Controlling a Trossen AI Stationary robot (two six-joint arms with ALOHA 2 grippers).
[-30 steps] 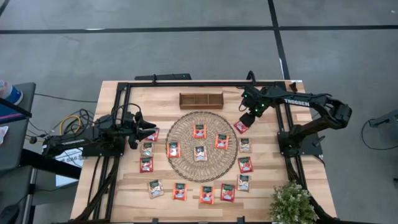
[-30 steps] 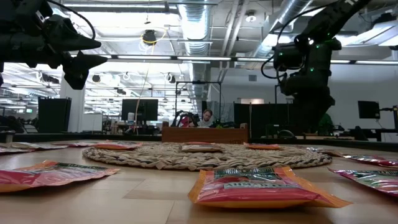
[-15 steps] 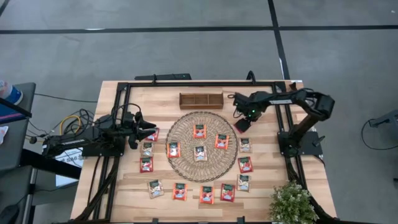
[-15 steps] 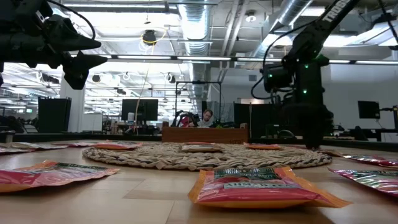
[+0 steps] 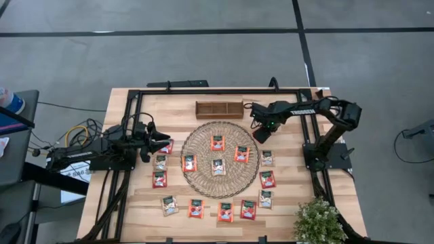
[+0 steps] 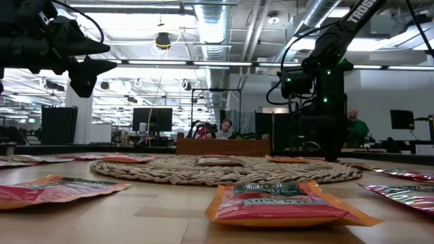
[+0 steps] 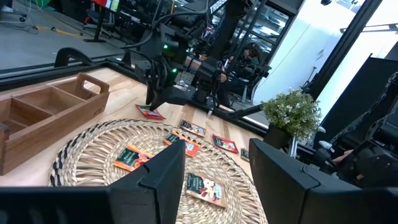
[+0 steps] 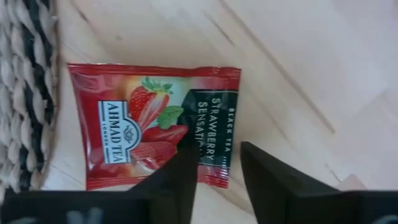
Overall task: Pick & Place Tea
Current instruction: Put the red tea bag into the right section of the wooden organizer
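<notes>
Several small square tea sachets lie flat on the round woven mat (image 5: pixel 203 177) and on the wood around it, most of them red. My right gripper (image 5: pixel 261 133) points down over one red strawberry sachet (image 8: pixel 152 124), which lies flat on the table just off the mat's far right rim (image 8: pixel 25 93). Its fingers stand apart at the sachet's one edge, with a corner of the sachet (image 8: pixel 217 177) showing between them. My left gripper (image 5: pixel 163 139) hangs level and open above the table's left side, touching nothing. My right gripper comes at the red sachet from above, fingers pointing down. One fingertip (image 8: pixel 186 165) covers the edge with the dark label; the other (image 8: pixel 261 165) stands just off that edge over bare wood. I cannot tell whether either touches the sachet, which lies flat on the table.
A brown wooden compartment tray (image 5: pixel 219 108) stands beyond the mat at the far middle. A potted plant (image 5: pixel 317 220) sits at the near right corner. The black frame rails (image 5: pixel 203 91) run around the table's edges. People and desks show in the room behind.
My right gripper has come down by the mat's far right rim. It now stands over the red sachet there and hides it from the high view. The sachets and my left arm have kept still.
</notes>
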